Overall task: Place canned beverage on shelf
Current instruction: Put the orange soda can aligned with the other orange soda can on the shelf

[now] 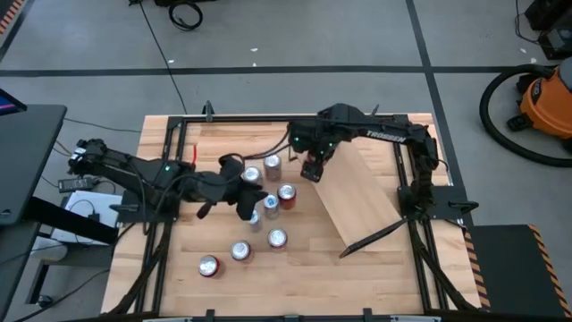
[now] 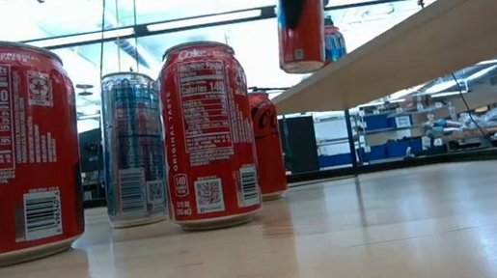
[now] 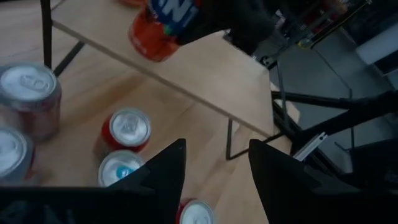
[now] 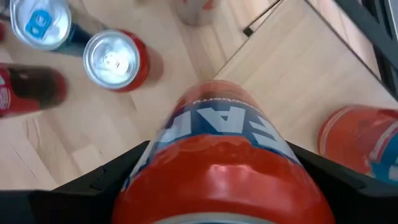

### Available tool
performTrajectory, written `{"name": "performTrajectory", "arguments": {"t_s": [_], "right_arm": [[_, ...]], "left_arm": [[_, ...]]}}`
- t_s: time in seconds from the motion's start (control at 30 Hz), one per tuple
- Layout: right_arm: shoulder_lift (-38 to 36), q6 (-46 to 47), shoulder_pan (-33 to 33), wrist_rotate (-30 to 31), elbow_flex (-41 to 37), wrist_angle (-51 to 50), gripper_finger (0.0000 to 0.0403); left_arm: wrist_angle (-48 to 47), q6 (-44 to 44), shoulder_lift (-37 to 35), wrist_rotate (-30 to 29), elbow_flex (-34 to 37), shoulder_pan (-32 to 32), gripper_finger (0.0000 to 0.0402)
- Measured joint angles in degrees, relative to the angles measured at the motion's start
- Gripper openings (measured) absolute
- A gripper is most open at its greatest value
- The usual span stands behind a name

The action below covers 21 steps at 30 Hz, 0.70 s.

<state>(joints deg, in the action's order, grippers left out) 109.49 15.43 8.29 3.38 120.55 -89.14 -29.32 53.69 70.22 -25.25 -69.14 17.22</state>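
One orange Fanta can [image 4: 217,155] is squeezed in the right gripper [image 1: 312,169], up over the shelf [image 1: 362,195] edge. Left gripper [image 3: 212,163] hangs open, empty, above standing cans [image 1: 268,215].

Cans [image 1: 271,199] crowd the table's middle, shelf [image 1: 362,192] board bare down-slope, one can [image 4: 364,148] at its upper end
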Motion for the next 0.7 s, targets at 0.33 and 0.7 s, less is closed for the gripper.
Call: {"name": "performTrajectory", "arguments": {"t_s": [0.33,0.7], "right_arm": [[0.0,-0.4,2.1,1.0,-0.1,5.2,0.0328],[3.6,1.8,3.5,2.4,-0.5,7.3,0.0328]], "left_arm": [[-0.1,-7.8,0.0,1.1,0.0,-1.0,0.0185],[-1.1,-11.5,0.0,2.2,0.0,-1.0,0.0185]]}}
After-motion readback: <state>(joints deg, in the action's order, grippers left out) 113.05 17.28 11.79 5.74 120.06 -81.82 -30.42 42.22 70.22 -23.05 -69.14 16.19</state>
